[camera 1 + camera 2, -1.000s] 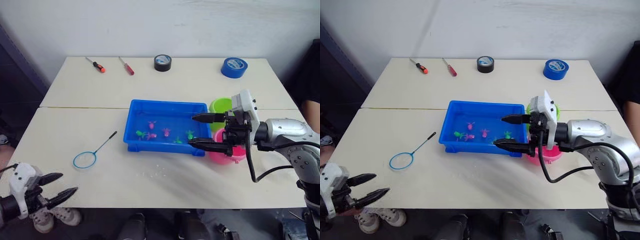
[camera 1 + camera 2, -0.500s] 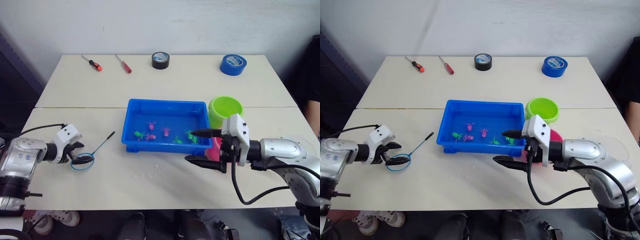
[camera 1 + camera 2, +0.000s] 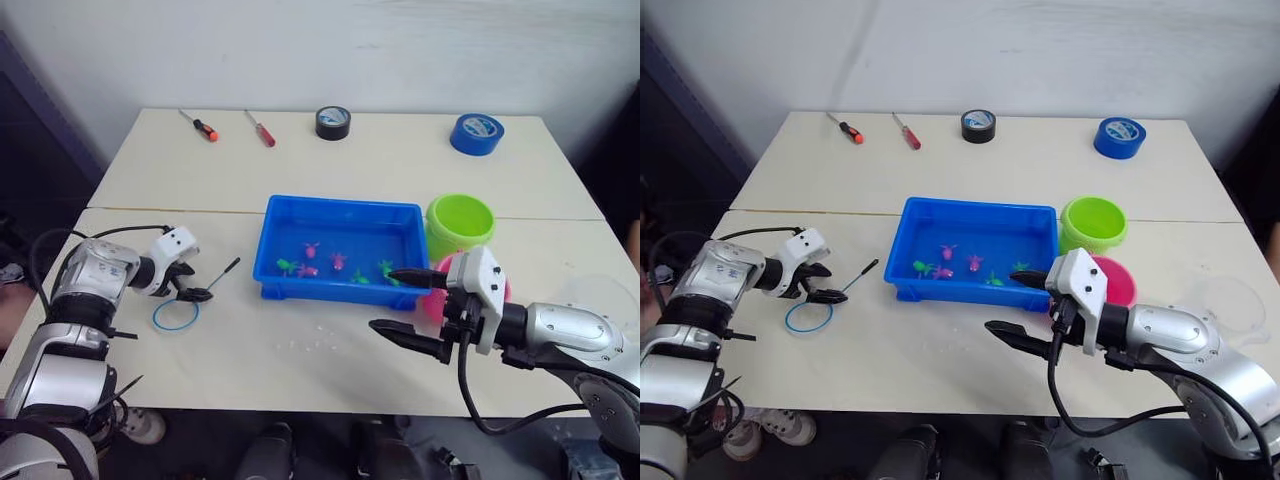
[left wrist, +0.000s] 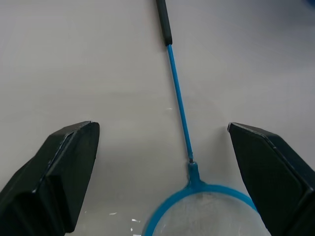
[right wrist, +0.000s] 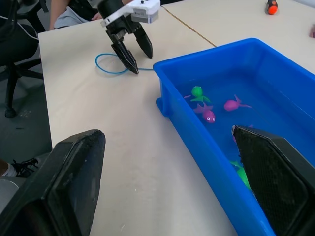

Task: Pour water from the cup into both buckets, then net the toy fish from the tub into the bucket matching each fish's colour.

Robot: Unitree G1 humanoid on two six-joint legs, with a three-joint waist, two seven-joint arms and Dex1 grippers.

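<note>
Reaching for net: left gripper spread astride handle; next close, lift. Right gripper spread, empty beside tub.

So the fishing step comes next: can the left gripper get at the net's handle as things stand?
Probably yes. The left gripper is open, its fingers straddling the net, which lies flat on the bare table with nothing around the handle. The tub sits off to the side, apart.

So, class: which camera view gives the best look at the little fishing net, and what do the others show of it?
The left wrist view: the net lies between the open left gripper's fingers, with handle and part of the hoop plain. Both eye views show it small and partly hidden on the table. The right wrist view shows its hoop beyond the tub.
</note>
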